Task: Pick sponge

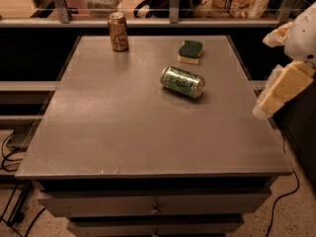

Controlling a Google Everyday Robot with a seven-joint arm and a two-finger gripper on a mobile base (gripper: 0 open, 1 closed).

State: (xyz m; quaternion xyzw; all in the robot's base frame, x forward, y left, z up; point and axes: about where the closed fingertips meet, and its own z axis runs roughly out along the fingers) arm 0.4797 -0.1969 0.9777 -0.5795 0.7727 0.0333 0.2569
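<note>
The sponge (190,52), a small block with a dark green top over pale yellow foam, lies flat on the grey table (123,127) at the far right. A green drinks can (182,81) lies on its side just in front of it. My gripper (279,90), pale yellow and white, hangs at the right edge of the view beside the table's right edge. It is well to the right of the sponge and nearer the camera, and it holds nothing that I can see.
A brown can (118,31) stands upright at the far left of the table. A railing and shelves with packages run behind the table. Drawers sit below its front edge. Cables lie on the floor at left and right.
</note>
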